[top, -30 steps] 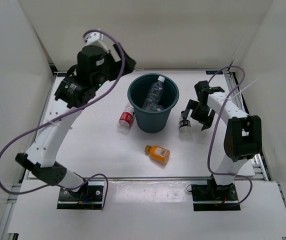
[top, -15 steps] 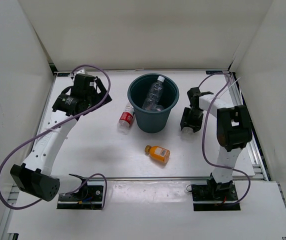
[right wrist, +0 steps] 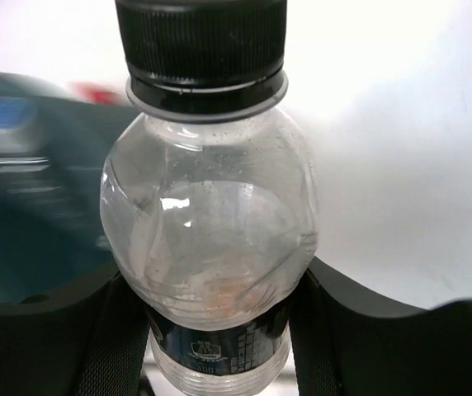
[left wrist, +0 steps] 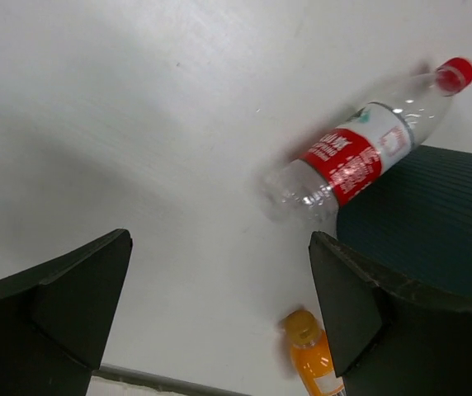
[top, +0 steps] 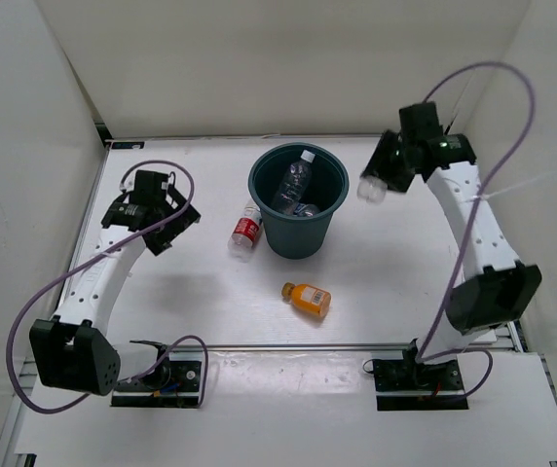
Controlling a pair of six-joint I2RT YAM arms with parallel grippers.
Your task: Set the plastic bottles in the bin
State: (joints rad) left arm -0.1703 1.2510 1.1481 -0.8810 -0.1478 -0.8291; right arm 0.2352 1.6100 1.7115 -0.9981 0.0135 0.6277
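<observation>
The bin (top: 259, 191) is a dark teal bucket at mid table, with a clear bottle (top: 296, 180) leaning inside it. My right gripper (top: 384, 177) hangs raised just right of the rim, shut on a clear bottle (right wrist: 211, 219) with a dark cap and dark label band; its fingers (right wrist: 116, 334) press on both sides of it. A red-capped, red-labelled bottle (left wrist: 356, 157) lies against the bin's left wall (left wrist: 434, 223). The orange bottle (top: 307, 299) lies in front of the bin. My left gripper (left wrist: 219, 245) stands open and empty to the left of the red-labelled bottle (top: 245, 231).
White walls close in the table at the back and on both sides. A metal rail (top: 308, 344) runs along the near edge. Purple cables (top: 35, 282) loop off both arms.
My right gripper shut on the dark-capped bottle standing right of the bin and lifted it up beside the rim. The left arm dropped and swung down towards the table's left side.
</observation>
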